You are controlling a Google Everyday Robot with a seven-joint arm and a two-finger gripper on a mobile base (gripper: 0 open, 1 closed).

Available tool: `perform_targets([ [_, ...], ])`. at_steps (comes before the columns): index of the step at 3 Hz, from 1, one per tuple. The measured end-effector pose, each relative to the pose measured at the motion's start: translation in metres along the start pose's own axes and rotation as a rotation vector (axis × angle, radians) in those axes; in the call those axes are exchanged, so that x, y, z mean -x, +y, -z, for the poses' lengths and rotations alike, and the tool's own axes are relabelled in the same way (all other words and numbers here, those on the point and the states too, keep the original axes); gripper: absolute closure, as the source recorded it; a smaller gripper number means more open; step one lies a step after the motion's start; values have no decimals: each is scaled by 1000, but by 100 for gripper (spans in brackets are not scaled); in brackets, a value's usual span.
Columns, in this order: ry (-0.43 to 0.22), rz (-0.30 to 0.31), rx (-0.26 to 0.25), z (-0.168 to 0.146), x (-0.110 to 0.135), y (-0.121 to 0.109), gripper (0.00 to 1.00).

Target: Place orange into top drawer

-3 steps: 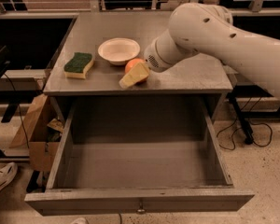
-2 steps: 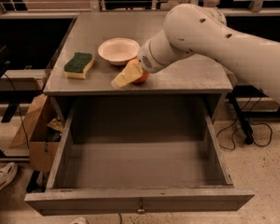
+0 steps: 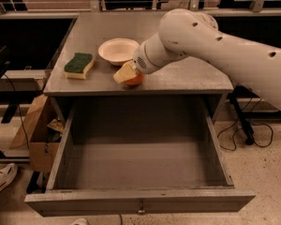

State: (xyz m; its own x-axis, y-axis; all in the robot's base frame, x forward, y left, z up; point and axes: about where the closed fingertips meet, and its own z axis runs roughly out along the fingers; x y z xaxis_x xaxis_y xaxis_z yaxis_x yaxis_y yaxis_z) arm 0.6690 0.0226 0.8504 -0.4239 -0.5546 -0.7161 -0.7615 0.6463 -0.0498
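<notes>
Nr front edge of cabinet top (image 3: pixel 192 78), claw (image 3: pixel 126 73) closing on smooth, rnd orange (image 3: pixel 135 81), half-hidden.

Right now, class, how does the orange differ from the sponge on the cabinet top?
The orange is round and orange; the sponge is a flat block, green over yellow. The orange sits in the closing gripper at the top's front edge; the sponge lies free near its left edge. Neither is in the open top drawer.
</notes>
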Motion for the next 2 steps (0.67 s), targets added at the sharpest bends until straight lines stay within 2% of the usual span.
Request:
perform_targets([
  [1,10,-29,-37,7,-12,-13,73],
  [2,25,2,-77,55,-18,-19,96],
])
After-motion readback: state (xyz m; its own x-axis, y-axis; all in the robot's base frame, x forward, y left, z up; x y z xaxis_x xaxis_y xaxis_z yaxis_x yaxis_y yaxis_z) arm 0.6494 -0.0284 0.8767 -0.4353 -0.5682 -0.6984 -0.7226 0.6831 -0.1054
